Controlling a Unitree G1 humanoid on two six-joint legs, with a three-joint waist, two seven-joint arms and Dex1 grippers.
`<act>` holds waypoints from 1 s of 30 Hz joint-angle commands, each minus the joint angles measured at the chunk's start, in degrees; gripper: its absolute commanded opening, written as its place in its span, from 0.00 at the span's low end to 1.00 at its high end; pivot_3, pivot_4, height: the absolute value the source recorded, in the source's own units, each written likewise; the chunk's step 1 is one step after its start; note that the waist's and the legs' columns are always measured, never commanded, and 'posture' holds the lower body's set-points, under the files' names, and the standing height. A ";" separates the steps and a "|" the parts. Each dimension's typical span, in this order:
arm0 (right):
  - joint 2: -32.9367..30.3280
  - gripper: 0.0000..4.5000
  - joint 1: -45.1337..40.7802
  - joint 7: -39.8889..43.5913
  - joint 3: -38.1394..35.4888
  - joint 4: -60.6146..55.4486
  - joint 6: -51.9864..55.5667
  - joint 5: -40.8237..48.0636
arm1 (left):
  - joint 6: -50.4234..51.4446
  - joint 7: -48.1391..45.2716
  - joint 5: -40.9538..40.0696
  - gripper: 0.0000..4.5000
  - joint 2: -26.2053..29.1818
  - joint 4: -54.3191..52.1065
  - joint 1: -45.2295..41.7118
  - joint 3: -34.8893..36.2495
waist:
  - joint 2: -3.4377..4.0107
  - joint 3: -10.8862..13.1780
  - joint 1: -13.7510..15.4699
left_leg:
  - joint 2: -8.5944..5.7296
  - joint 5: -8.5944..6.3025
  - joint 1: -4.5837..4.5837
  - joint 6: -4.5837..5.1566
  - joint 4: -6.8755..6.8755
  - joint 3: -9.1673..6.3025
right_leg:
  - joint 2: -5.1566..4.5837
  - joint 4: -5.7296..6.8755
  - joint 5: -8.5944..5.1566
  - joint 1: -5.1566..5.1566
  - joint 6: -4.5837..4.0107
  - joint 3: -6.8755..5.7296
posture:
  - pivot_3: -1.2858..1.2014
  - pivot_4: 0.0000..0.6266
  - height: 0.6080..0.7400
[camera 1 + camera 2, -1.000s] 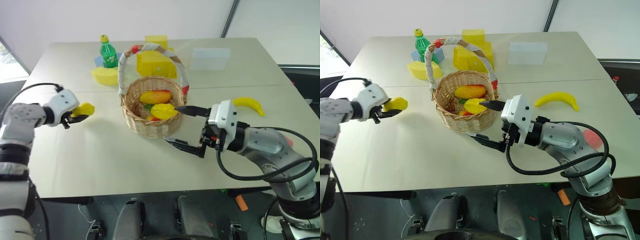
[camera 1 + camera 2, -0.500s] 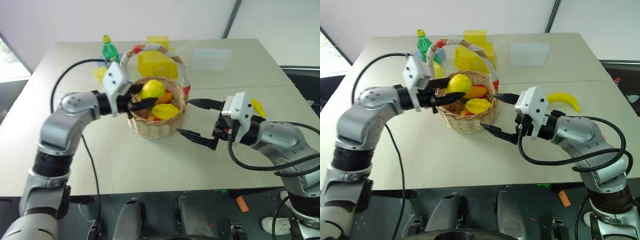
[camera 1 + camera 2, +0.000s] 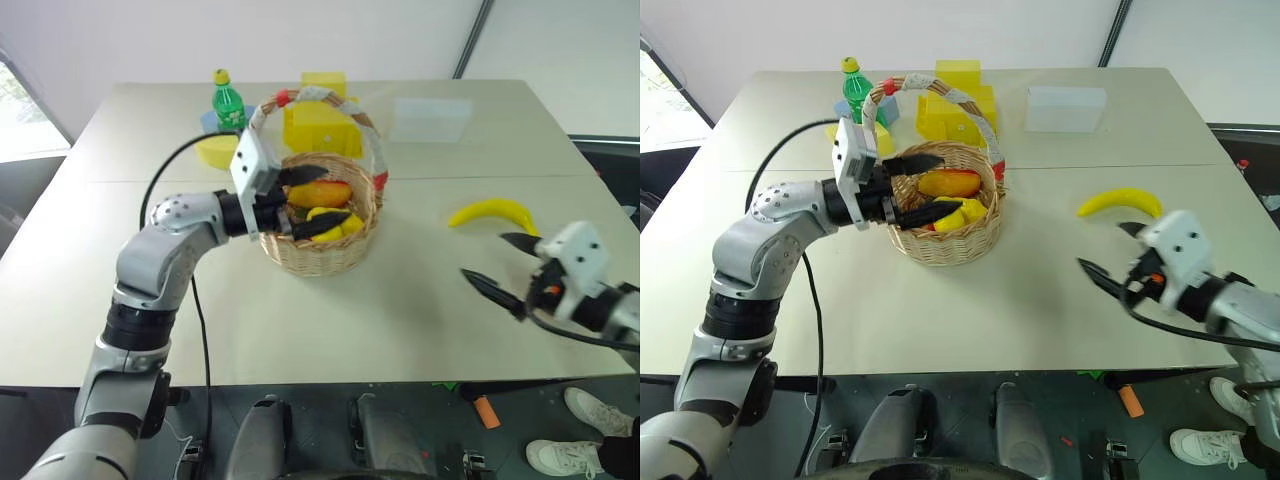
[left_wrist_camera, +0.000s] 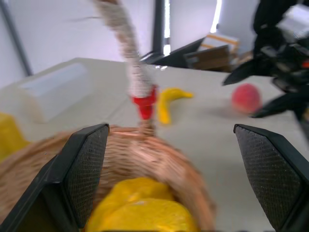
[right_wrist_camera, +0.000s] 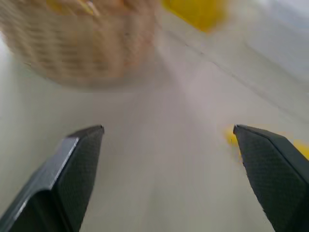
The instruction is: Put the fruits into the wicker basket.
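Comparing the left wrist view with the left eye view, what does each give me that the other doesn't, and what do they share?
Left wrist view alone: a pink-red peach lying on the table beyond the banana.
Left eye view alone: the green bottle behind the wicker basket.
Shared: the basket with yellow fruit inside, the banana on the table, the left tool open over the basket, and the right tool open above the table.

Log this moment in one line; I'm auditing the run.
left gripper: open over wicker basket | right gripper: open near banana
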 commanded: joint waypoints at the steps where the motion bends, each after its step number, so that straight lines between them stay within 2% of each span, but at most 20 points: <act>1: 2.48 1.00 3.95 -0.65 -7.64 4.24 -4.23 -2.22 | -0.33 -3.75 -1.67 0.98 0.26 -5.50 1.12 -3.35 | 0.01 -0.01 0.04 | 0.00 0.00 0.06 0.00 0.00 0.02 | 0.01 0.00 0.00 0.06 0.00 0.01 | 0.52 0.24 1.00; 5: 6.55 1.00 6.42 -2.27 -10.32 6.69 -5.51 -1.77 | -0.90 -5.11 -0.57 0.98 -1.25 -5.30 2.26 -7.20 | 0.06 -0.04 -0.33 | -0.01 0.00 0.14 0.00 0.00 0.06 | 0.03 -0.01 -0.01 0.12 0.00 0.07 | 0.52 0.24 1.00; 10: 9.64 1.00 6.25 -5.64 -9.64 11.17 -7.68 -4.25 | -2.69 -4.86 2.03 0.98 -2.94 -3.38 2.61 -9.84 | 0.14 -0.08 -1.17 | 0.00 0.00 0.18 0.00 -0.01 0.06 | 0.07 0.00 -0.01 0.15 0.00 0.09 | 0.52 0.24 1.00; 17: 11.95 1.00 0.34 -10.29 -7.62 18.87 -8.49 -4.84 | -2.49 -4.69 1.66 0.98 -3.91 -3.57 3.43 -9.51 | 0.31 -0.17 -1.33 | 0.01 0.00 0.25 0.00 -0.03 0.07 | 0.10 0.00 -0.01 0.19 -0.01 0.13 | 0.52 0.24 1.00; 25: 13.75 1.00 -2.11 -10.77 -6.51 20.28 -5.11 -0.94 | -2.61 -4.03 2.27 0.98 -3.24 -3.35 4.03 -8.66 | 0.37 -0.20 -1.25 | 0.00 0.00 0.23 0.00 -0.04 0.05 | 0.07 0.00 -0.02 0.19 0.00 0.12 | 0.52 0.24 1.00; 28: 13.45 0.82 -2.23 -11.39 -6.40 20.53 -4.02 -0.97 | -2.45 -3.48 2.25 1.00 -3.30 -3.50 4.22 -8.39 | 0.38 -0.21 -1.24 | 0.00 0.00 0.24 0.00 -0.05 0.05 | 0.07 0.00 -0.02 0.19 0.00 0.12 | 0.52 0.24 1.00; 30: 13.37 0.58 -1.93 -11.50 -5.99 19.26 -4.54 -1.46 | -2.57 -3.16 2.38 1.00 -3.16 -3.57 4.52 -8.25 | 0.39 -0.22 -1.24 | 0.00 0.00 0.24 0.00 -0.05 0.04 | 0.08 0.00 -0.02 0.19 0.00 0.12 | 0.52 0.24 1.00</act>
